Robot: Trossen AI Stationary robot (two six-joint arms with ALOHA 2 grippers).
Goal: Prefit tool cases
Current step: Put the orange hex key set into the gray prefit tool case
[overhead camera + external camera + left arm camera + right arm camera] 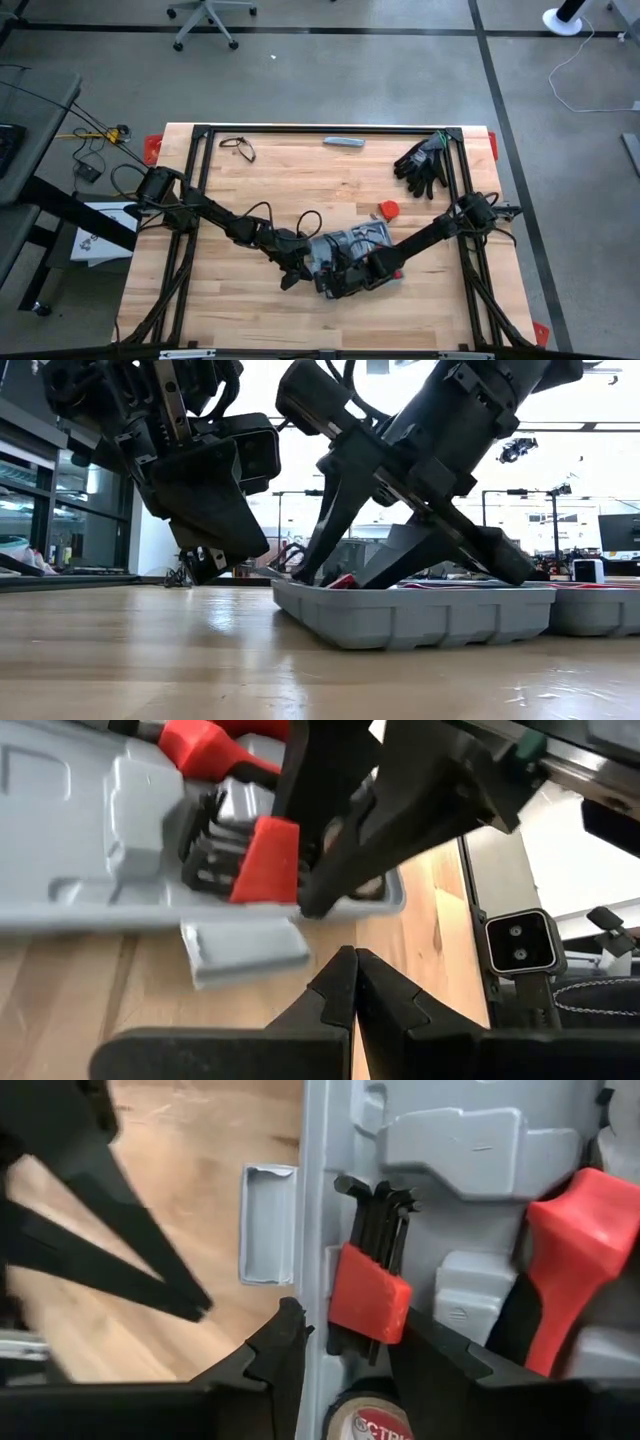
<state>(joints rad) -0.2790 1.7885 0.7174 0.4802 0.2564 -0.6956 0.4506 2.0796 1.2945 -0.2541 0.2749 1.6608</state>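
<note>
Right gripper reaches into the open grey-blue tool case near the table's front centre in the high view, with the left gripper just beside the case's left edge.

At table height, the right gripper's fingers straddle the case rim, apparently to seat a tool, while the left gripper hangs just off the wood.

From the left wrist, its fingers are pressed together, empty, near the latch tab.

From the right wrist, half-spread fingers bracket the red-holdered hex key set; one finger sits outside the wall, and a true pinch cannot be confirmed.
</note>
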